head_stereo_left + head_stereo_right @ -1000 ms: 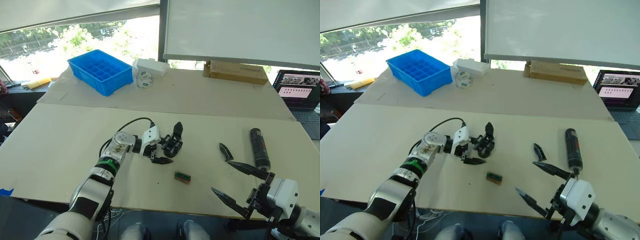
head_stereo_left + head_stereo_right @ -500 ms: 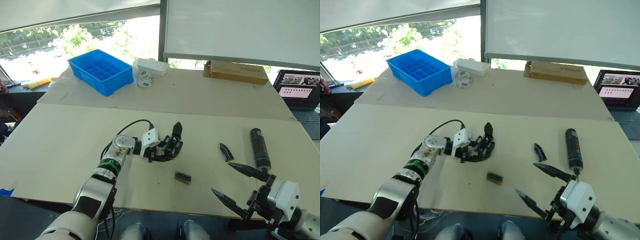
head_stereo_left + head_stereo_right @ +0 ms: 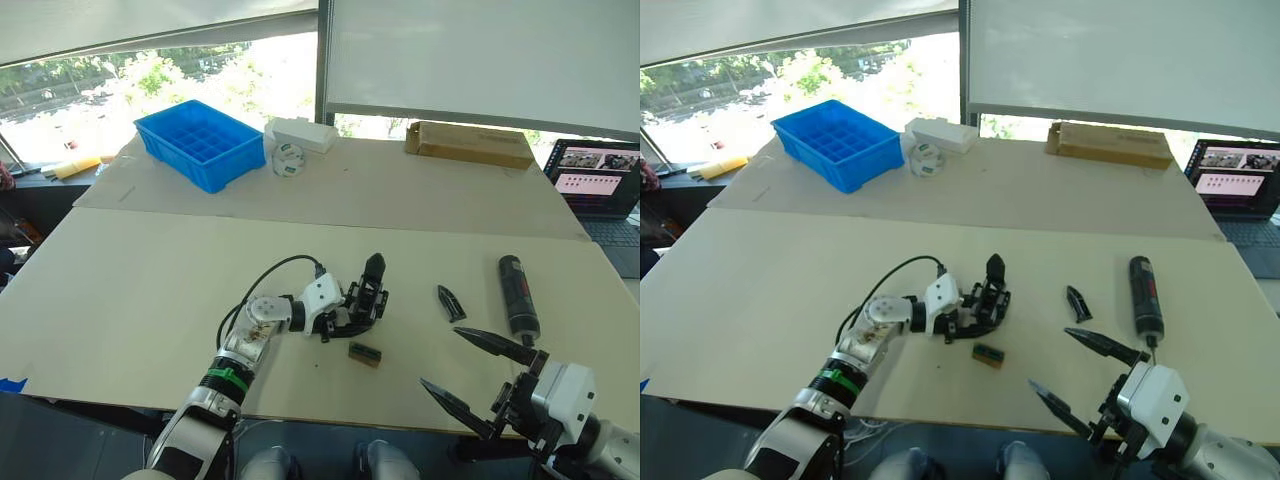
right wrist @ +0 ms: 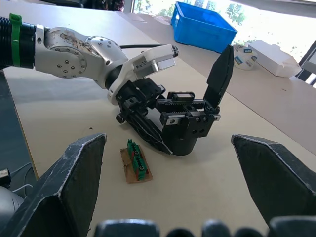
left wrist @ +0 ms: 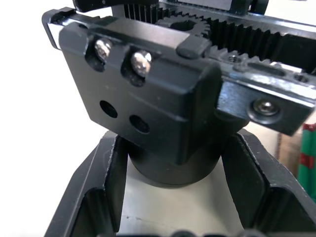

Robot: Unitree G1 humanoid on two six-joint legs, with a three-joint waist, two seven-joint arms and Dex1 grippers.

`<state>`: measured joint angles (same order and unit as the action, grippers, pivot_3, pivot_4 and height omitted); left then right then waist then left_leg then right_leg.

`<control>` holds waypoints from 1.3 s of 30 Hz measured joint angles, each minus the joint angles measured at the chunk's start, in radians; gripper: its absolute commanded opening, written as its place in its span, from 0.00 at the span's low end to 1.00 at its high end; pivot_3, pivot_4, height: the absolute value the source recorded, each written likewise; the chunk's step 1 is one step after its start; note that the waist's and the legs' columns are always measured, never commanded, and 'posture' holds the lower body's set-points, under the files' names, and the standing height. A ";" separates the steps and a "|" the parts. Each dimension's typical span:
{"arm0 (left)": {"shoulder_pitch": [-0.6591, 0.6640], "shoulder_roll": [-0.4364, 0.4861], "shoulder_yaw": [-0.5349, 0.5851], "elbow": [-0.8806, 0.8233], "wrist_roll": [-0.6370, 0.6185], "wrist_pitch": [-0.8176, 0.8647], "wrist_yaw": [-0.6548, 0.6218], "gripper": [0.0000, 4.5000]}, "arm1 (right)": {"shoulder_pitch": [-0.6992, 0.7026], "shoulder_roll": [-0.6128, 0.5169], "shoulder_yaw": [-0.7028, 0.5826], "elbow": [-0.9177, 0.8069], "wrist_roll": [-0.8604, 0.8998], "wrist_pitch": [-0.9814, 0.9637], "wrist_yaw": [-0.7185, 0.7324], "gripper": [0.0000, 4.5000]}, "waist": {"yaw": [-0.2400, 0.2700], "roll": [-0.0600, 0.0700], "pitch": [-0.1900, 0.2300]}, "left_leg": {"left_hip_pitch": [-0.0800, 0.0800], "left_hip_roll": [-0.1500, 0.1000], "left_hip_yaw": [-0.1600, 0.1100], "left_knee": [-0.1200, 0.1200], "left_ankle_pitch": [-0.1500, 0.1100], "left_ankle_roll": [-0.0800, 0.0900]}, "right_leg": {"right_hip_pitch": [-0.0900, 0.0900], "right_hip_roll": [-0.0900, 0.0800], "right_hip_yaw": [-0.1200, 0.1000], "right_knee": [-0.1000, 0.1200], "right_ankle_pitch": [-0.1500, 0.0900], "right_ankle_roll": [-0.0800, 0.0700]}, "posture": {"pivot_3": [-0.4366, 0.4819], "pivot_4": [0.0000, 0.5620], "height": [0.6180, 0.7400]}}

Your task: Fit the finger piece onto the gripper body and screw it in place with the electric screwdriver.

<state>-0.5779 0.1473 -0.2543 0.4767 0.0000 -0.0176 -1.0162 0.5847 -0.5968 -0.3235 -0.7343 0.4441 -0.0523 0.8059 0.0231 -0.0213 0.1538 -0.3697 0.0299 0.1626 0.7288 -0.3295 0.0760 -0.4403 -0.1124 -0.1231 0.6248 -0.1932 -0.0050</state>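
The gripper body (image 3: 366, 300) could tip or twist if the left gripper (image 3: 345, 318) squeezes only its round base (the hold looks low). The jaws seem clenched around that base, one on each side. The finger piece (image 3: 450, 302) lies at about 3 o'clock from it on the counter (image 3: 130, 270), the electric screwdriver (image 3: 518, 296) beyond. The right gripper (image 3: 470, 372) hangs released, near 4 o'clock.

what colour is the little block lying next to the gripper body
Green on a tan base: the small block beside the gripper body; clearest in the right wrist view.

Likely a lab: laptop (image 3: 598, 180), blue parts bin (image 3: 200, 143).
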 measured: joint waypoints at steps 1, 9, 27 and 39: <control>0.000 0.000 -0.003 -0.002 0.003 0.002 0.013 0.51 | 0.001 0.000 0.000 0.000 0.000 0.000 0.000 1.00 | 0.000 0.000 0.000 | 0.000 0.000 0.000 0.000 0.000 0.000 | 0.000 0.000 0.000 0.000 0.000 0.000 | 0.48 0.27 1.00; 0.000 0.012 -0.006 -0.002 0.006 0.000 0.058 0.51 | 0.000 0.000 0.001 0.000 0.000 0.000 0.000 1.00 | 0.002 0.000 0.000 | 0.000 0.000 0.000 0.000 0.000 0.000 | 0.000 0.000 0.000 0.000 0.000 0.000 | 0.48 0.27 1.00; -0.053 0.024 -0.011 0.073 -0.008 0.021 0.039 0.82 | 0.012 0.000 -0.009 0.000 0.008 0.001 -0.001 1.00 | 0.000 0.007 -0.004 | 0.001 0.000 0.000 0.000 0.000 0.000 | 0.001 0.000 0.000 0.000 0.000 0.000 | 0.48 0.27 1.00; -0.006 0.183 0.045 0.019 -0.109 0.052 -0.090 0.99 | -0.031 -0.124 -0.160 -0.003 0.175 0.152 0.014 1.00 | -0.022 0.008 -0.005 | 0.001 0.002 0.000 0.000 0.001 -0.002 | 0.000 0.000 0.000 0.000 0.001 -0.002 | 0.48 0.27 1.00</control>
<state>-0.5835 0.3306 -0.2091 0.4958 -0.1090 0.0346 -1.1065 0.5534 -0.7210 -0.4836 -0.7369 0.6191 0.0997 0.8195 0.0007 -0.0131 0.1490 -0.3682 0.0324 0.1628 0.7285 -0.3284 0.0739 -0.4405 -0.1122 -0.1227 0.6252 -0.1922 -0.0075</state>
